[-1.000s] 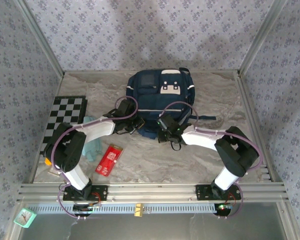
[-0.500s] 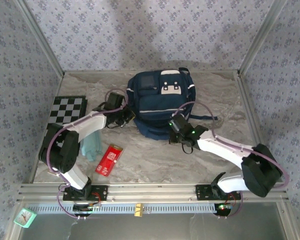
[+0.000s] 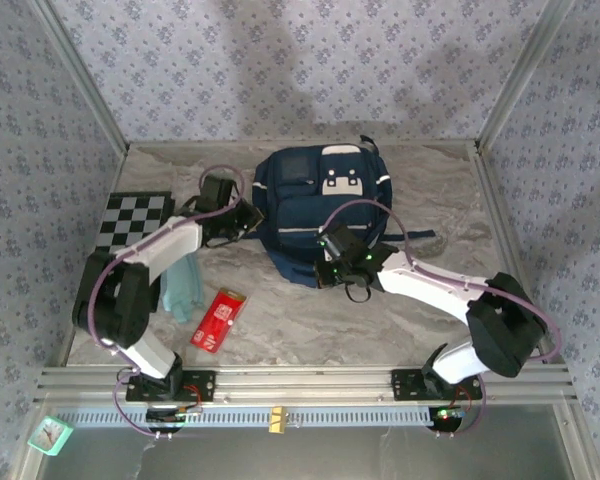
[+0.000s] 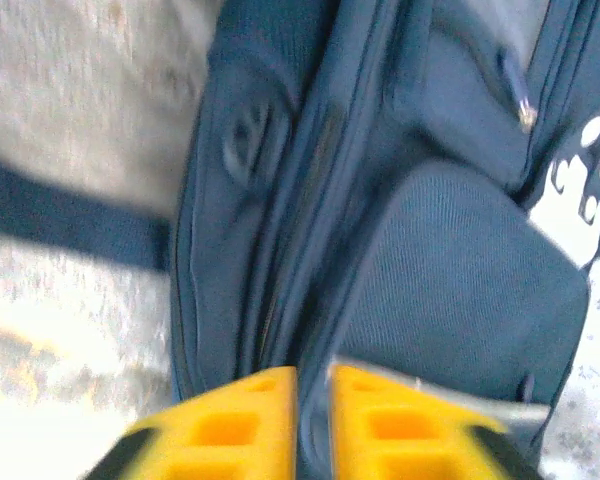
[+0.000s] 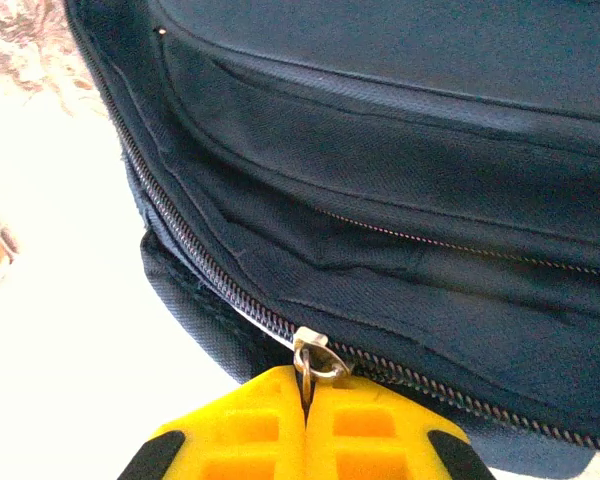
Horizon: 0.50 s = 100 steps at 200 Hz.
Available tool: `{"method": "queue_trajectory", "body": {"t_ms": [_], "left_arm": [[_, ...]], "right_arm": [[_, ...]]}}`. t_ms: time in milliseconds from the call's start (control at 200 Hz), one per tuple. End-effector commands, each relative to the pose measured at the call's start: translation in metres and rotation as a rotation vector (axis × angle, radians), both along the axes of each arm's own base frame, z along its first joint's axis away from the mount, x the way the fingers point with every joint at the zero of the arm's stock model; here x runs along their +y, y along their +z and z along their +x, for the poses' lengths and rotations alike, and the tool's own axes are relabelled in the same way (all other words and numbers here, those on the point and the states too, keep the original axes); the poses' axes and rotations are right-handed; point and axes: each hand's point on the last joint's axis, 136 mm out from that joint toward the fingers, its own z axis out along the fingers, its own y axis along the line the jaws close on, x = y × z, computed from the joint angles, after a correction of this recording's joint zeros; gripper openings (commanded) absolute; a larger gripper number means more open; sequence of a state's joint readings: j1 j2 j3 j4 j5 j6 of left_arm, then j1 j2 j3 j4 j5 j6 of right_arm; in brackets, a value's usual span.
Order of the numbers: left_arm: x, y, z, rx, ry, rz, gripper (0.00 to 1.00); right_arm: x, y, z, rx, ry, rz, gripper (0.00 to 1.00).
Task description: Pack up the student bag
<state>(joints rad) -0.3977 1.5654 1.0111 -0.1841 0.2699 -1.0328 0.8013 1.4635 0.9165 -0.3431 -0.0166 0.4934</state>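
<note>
The navy student bag (image 3: pixel 320 210) lies flat at mid-table, its white buckle patch (image 3: pixel 342 182) facing up. My left gripper (image 3: pixel 245 222) is at the bag's left side. In the left wrist view its yellow fingers (image 4: pixel 230 430) are slightly open above the bag's fabric (image 4: pixel 315 300). My right gripper (image 3: pixel 327 270) sits at the bag's near edge. In the right wrist view it (image 5: pixel 305 400) is shut on the metal zipper pull (image 5: pixel 316 357), with the zipper track (image 5: pixel 195 255) running off to the upper left.
A black-and-white checkerboard (image 3: pixel 130 225) lies at the left. A pale teal cloth (image 3: pixel 183 285) and a red packet (image 3: pixel 218 320) lie near the left arm. A dark strap (image 3: pixel 410 237) trails right of the bag. A small teal clock (image 3: pixel 50 433) sits below the rail.
My right gripper has slid left along the bag's near edge with the zipper pull. My left gripper has moved back and left along the bag's side. The bag has shifted slightly.
</note>
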Motion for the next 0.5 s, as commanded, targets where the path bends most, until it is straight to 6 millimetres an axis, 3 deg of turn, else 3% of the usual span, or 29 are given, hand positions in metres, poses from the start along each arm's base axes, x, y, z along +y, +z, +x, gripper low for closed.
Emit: {"method": "queue_trajectory", "body": {"t_ms": [0, 110, 225, 410, 495], "left_arm": [[-0.014, 0.01, -0.037, 0.024, 0.008, -0.056, 0.34], [-0.033, 0.0, -0.065, 0.059, 0.024, -0.074, 0.48], [-0.056, -0.008, -0.075, 0.097, 0.034, -0.102, 0.58], [-0.073, -0.03, -0.063, 0.151, 0.096, -0.134, 0.59], [-0.085, -0.039, -0.058, 0.186, 0.093, -0.137, 0.53]], "right_arm": [[0.013, 0.005, 0.0, 0.014, 0.017, 0.046, 0.0], [0.003, -0.003, -0.002, 0.023, -0.004, 0.014, 0.0], [0.0, -0.007, -0.004, 0.026, -0.016, 0.015, 0.0], [0.002, -0.005, -0.002, 0.005, -0.018, 0.007, 0.0], [0.001, -0.006, 0.0, 0.001, -0.021, -0.001, 0.0]]}}
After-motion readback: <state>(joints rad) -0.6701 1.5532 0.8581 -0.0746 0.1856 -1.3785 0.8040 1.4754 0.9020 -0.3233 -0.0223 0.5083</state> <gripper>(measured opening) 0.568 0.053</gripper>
